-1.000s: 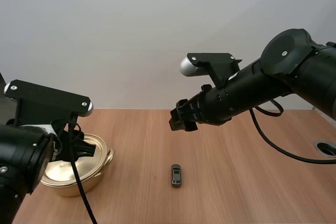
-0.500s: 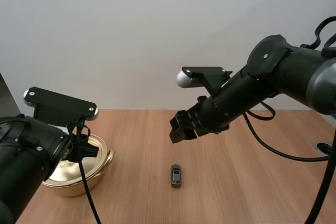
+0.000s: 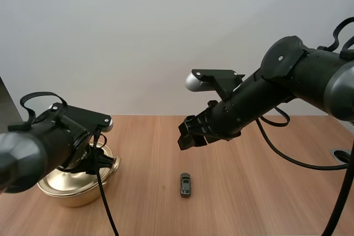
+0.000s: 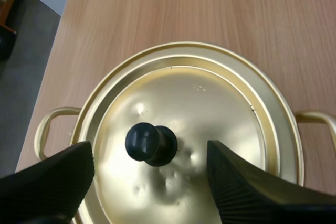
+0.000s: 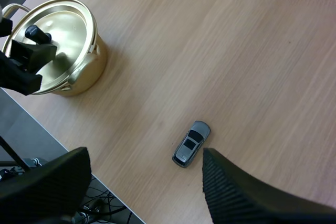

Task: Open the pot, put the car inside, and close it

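Note:
A gold pot (image 3: 72, 183) stands at the table's left with its lid (image 4: 184, 145) on; the lid has a black knob (image 4: 149, 143). My left gripper (image 4: 149, 177) hovers open over the lid, its fingers (image 4: 247, 192) on either side of the knob and apart from it. A small grey toy car (image 3: 185, 184) lies on the wood near the table's middle. My right gripper (image 3: 186, 135) hangs open in the air above and behind the car (image 5: 191, 143), holding nothing. From the right wrist, the pot (image 5: 60, 45) sits beyond the car with my left gripper at its knob.
The wooden table (image 3: 254, 192) stretches bare around the car and to the right. A round metal grommet (image 3: 343, 156) sits at the table's far right edge. The table's left edge (image 4: 47, 72) runs close beside the pot.
My left arm has dropped and pushed forward over the pot, bringing its gripper down around the lid's knob. My right arm has barely moved since half a second ago.

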Available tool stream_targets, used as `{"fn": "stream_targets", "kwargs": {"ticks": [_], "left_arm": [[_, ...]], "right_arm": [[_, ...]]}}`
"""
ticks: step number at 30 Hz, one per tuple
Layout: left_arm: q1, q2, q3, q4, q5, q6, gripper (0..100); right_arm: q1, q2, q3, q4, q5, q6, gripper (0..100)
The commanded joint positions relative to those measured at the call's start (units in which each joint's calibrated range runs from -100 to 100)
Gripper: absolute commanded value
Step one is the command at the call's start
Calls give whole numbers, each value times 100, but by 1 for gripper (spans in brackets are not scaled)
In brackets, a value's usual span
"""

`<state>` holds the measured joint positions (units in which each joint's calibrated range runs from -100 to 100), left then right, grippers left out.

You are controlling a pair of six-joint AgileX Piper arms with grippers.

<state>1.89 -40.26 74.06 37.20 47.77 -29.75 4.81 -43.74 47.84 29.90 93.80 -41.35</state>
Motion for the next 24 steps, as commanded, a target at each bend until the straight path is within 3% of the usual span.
{"fn": "stream_targets", "kwargs": {"ticks": [1, 24], "left_arm": [[1, 51, -3, -1, -51, -4, 100], [1, 174, -3, 183, -1034, -4, 100]], "right_arm": [[2, -7, -3, 7, -6, -6, 100], [2, -7, -3, 27, 93, -6, 100]]}}
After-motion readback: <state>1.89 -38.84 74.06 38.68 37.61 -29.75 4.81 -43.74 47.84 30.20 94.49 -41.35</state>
